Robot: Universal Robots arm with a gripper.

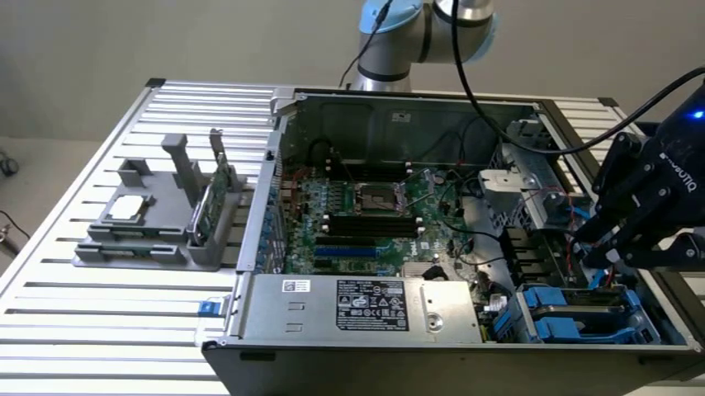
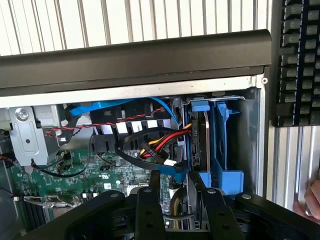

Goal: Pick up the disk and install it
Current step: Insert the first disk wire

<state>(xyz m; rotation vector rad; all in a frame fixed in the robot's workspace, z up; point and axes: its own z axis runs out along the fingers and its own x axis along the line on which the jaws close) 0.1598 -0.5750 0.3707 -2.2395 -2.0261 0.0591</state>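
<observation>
The disk (image 2: 202, 142) stood on edge in the blue drive bay (image 1: 579, 318) near the case's front corner, in the exterior view's right half; only its narrow side showed to me. From the exterior view's left, I had first the grey holder (image 1: 149, 216) on the slatted table (image 1: 105, 290), with the small silver chip (image 1: 127, 207) lying in it and a green circuit card (image 1: 211, 206) standing upright at its far-right part. Next came the open computer case (image 1: 364, 363), its labelled metal power supply sitting in front of the green circuit board (image 1: 447, 247). Further right, cables (image 2: 162, 145) in black, red and yellow looped just beside the bay. Then there was me: my gripper (image 2: 175, 187) hung over the bay side of the case, tips pointing down into it. My fingers were parted, a gap between them, and I gripped nothing; the disk was near them. Beyond the case wall, in my wrist view, lay a black keyboard (image 2: 299, 65), and well apart from my fingers a person's hand (image 2: 313, 199) showed partly.
</observation>
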